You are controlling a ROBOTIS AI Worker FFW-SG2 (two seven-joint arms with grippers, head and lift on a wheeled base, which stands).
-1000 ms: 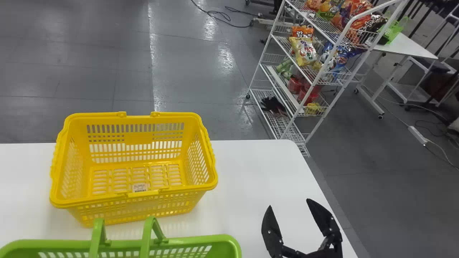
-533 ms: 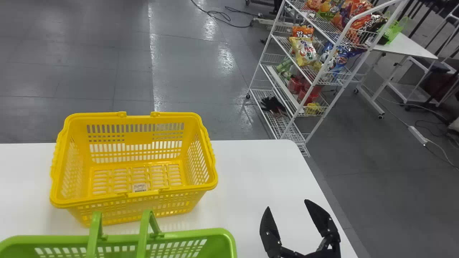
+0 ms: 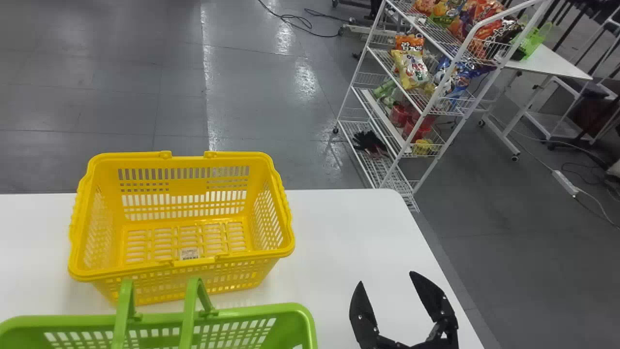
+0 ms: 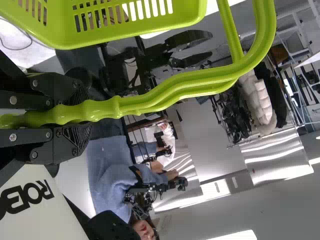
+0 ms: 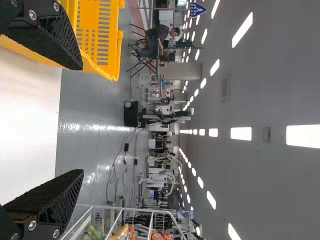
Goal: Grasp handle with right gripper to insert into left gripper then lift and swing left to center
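In the head view my right gripper (image 3: 385,278) is open over the white table's right part, with nothing between its fingers, right of the green basket (image 3: 242,313). The right wrist view also has my right gripper (image 5: 81,120) with fingers wide apart. The green basket's two handles (image 3: 190,308) stand up near the bottom edge, in front of the yellow basket. In the left wrist view my left gripper (image 4: 82,114) is shut on the joined handles (image 4: 102,110) of the green basket (image 4: 195,11).
An upright yellow basket (image 3: 189,280) with nothing in it stands on the white table (image 3: 339,232), just beyond the green one. A wire shelf rack (image 3: 402,150) with snack bags stands past the table's far right corner.
The green basket and its handles have shifted toward the yellow basket and slightly left in the head view. My right gripper has drifted a little left, still open. The yellow basket has kept its place.
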